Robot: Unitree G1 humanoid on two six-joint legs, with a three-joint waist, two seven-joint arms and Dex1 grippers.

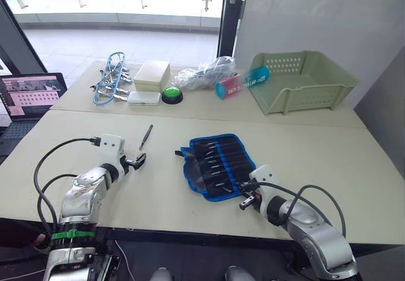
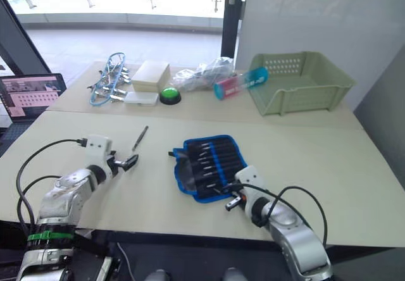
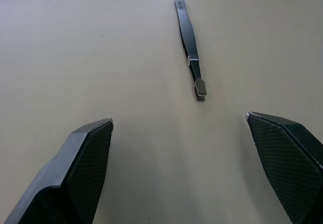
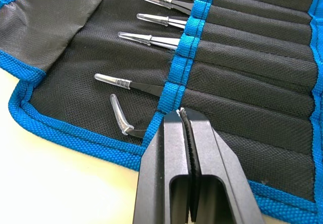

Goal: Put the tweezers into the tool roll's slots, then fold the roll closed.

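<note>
The tool roll (image 1: 197, 169) lies open on the near table, black with blue edging. Several tweezers (image 4: 151, 39) with clear tip caps sit in its slots (image 4: 242, 77); the one nearest the edge has a bent tip. My right gripper (image 4: 182, 114) is shut, its tips resting on the blue band at the roll's near end, and I see nothing between its fingers. One loose black tweezers (image 3: 191, 52) lies on the bare table left of the roll. My left gripper (image 1: 138, 161) is open just short of it, its fingers (image 3: 86, 158) spread wide and touching nothing.
On the far table stand a green plastic basket (image 1: 304, 81), a pink and teal tube (image 1: 242, 81), a clear plastic bag (image 1: 205, 74), a green button (image 1: 171, 95), a white box (image 1: 152, 75) and a blue-wire bundle of clips (image 1: 111, 78). A laptop (image 1: 31, 94) sits at far left.
</note>
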